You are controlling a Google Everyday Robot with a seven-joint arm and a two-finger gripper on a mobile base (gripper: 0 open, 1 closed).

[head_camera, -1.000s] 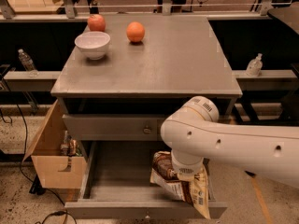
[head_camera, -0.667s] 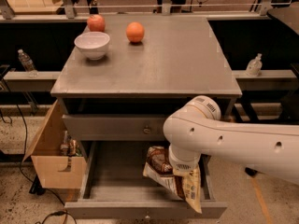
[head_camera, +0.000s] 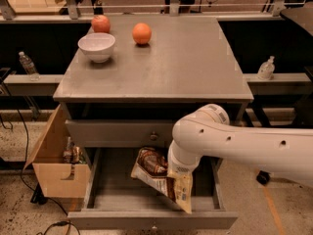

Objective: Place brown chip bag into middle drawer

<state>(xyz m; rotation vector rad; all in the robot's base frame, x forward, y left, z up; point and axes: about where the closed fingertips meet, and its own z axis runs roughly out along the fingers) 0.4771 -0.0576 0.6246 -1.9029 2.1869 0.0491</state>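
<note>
Foil bag (head_camera: 159,177) hangs tilted just under the gripper (head_camera: 178,172), above the drawer (head_camera: 115,192) floor; the gripper clamps it. Lowering first, behind the front wall, suits best.

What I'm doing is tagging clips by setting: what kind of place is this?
Probably a robotics lab: grey drawer cabinet, metal railing behind, cardboard box beside; gripper hidden under the arm over the middle drawer.

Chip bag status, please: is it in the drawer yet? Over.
Gripper low over the open middle drawer, mostly hidden behind the arm. Brown chip bag tilted under it, inside the drawer's walls. Nothing seen blocking it.
</note>
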